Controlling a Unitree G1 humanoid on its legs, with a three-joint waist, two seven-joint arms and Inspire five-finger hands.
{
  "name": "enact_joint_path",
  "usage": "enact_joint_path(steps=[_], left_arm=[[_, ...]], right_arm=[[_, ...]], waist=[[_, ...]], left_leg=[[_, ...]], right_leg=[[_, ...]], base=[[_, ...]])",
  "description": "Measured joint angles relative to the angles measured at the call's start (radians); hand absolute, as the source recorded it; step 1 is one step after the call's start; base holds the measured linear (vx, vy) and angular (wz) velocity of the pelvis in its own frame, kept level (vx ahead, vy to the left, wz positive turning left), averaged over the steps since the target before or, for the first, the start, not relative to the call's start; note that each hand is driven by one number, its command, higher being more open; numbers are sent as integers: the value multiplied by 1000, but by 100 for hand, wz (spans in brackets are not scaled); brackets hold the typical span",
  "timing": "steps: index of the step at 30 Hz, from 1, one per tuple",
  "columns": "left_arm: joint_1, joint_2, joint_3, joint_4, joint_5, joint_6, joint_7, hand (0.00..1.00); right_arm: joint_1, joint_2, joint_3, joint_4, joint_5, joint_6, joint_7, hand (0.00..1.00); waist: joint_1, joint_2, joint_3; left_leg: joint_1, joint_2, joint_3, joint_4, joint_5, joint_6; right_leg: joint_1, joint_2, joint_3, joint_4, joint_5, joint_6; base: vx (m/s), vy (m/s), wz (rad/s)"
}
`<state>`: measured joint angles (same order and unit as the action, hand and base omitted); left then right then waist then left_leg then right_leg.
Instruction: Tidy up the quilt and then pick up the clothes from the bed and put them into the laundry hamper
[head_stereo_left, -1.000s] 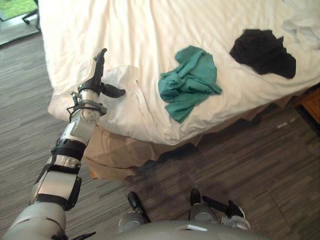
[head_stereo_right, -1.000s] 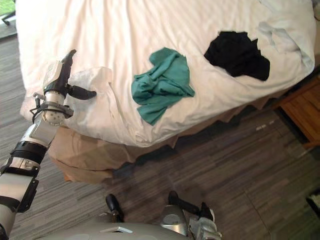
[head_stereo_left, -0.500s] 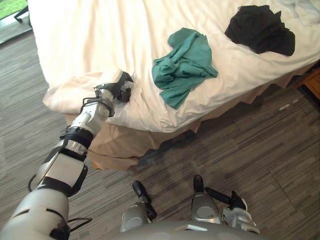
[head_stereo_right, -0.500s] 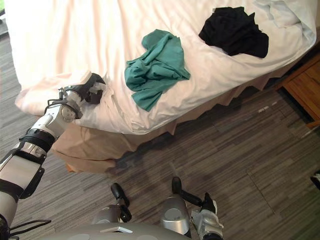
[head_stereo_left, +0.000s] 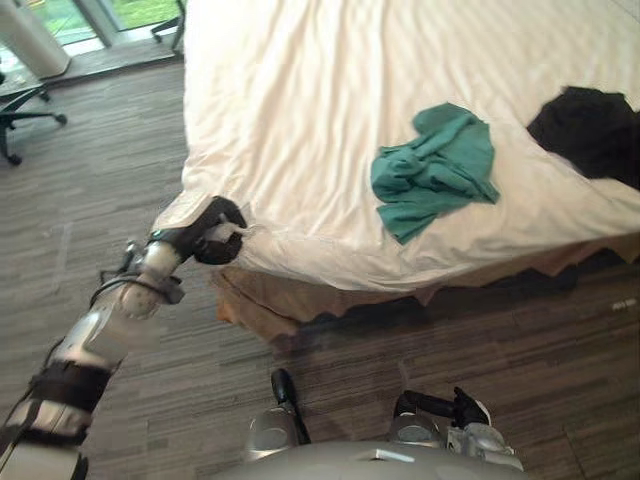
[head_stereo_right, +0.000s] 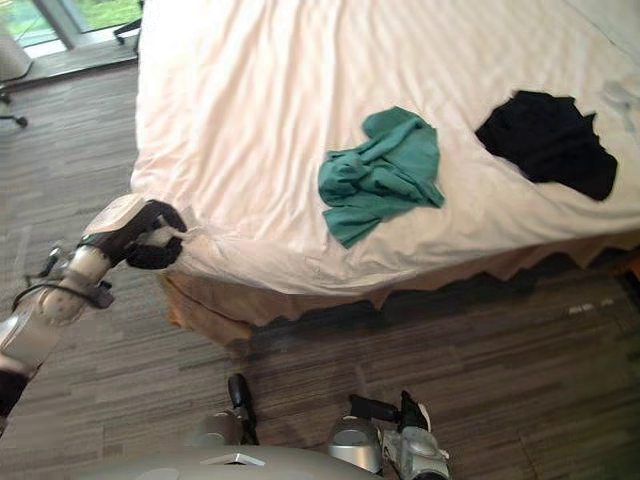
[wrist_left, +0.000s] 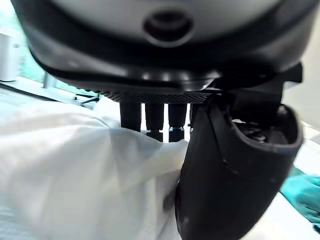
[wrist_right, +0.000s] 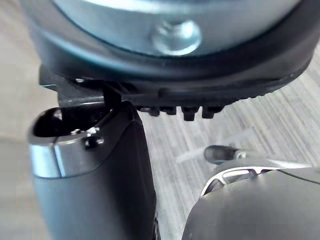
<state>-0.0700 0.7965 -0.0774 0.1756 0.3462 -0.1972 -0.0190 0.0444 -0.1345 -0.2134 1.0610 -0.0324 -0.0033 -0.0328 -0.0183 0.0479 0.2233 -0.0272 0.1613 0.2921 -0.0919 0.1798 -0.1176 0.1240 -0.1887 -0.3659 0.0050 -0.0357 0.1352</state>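
The white quilt (head_stereo_left: 320, 120) takes most of your view, spread fairly flat with long shallow creases; its left edge runs straight up toward the windows and its near edge sags over a tan bed skirt (head_stereo_left: 300, 312). Grey plank floor (head_stereo_left: 110, 200) lies open along the bed's left side and across the front, giving you free room on both. An office chair (head_stereo_left: 25, 100) stands well apart at the far left, near the glass.

On the quilt, the green garment (head_stereo_left: 435, 170) lies crumpled close to the near edge, with its lower tip just short of where the quilt drops. The black garment (head_stereo_right: 548, 140) sits to its right, a strip of bare quilt between them, and it too is near the front edge.

Your left hand (head_stereo_left: 214, 232) is at the quilt's near-left corner, out past the mattress over the floor. It is closed on the quilt, with the fingers (wrist_left: 155, 117) wrapped behind a bunched fold and the thumb pressed against the cloth, so the corner is drawn to a small peak.

Your right hand (wrist_right: 95, 180) hangs low over the floor, well clear of the bed; it is open
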Motion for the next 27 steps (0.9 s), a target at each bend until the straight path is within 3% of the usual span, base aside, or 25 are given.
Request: enact_joint_path(steps=[3,6,10,14,17,21,25,27], left_arm=[[101,-34,93,31,-32,1,0,100],[143,-99,154,141,-40,9,1,100],[183,-194,257,432,-38,76,10,100],[205,-236,404,733,-38,141,32,100],[241,-250,525,827,-39,162,46,100],[264,-328,641,881,-39,184,65,100],[272,-464,701,894,-50,202,72,100],[275,-553,753,895,-138,205,74,100]], right_arm=[[1,16,10,6,-2,0,11,100],[-11,24,10,8,-2,0,21,100],[-44,23,12,34,-32,-1,24,100],[-32,23,15,67,-41,1,23,100],[-19,23,16,74,-41,10,24,100],[-4,20,-26,74,-40,15,23,100],[26,21,-120,76,-37,20,23,100],[42,21,-216,80,16,25,23,100]], waist=[[28,-36,-20],[55,-54,-31],[76,-70,-38],[99,-92,-39],[111,-105,-44],[121,-102,-44],[112,-91,-48],[94,-93,-49]], left_leg=[[-5,-8,-36,0,-1,-1],[-11,-16,-59,0,-1,-2],[-14,-21,-77,0,-1,-2],[8,-29,-81,-1,-9,-6],[21,-31,-84,-1,-26,-5],[30,-37,-72,-1,-30,-3],[41,-45,-43,-1,-34,2],[53,-46,-14,-1,-43,1]], right_leg=[[22,0,-36,-8,-11,-2],[36,-2,-59,-9,-18,-7],[52,-1,-77,-11,-22,-10],[91,-3,-97,-24,-24,-13],[106,-5,-103,-23,-33,-20],[109,-18,-104,-12,-46,-11],[106,-34,-94,-2,-57,-11],[105,-40,-76,2,-56,-13]], base=[[34,-42,36],[31,-29,28],[12,-28,15],[0,-31,14],[-25,-29,6],[-41,-11,-1],[-9,5,-7],[37,3,-23]])
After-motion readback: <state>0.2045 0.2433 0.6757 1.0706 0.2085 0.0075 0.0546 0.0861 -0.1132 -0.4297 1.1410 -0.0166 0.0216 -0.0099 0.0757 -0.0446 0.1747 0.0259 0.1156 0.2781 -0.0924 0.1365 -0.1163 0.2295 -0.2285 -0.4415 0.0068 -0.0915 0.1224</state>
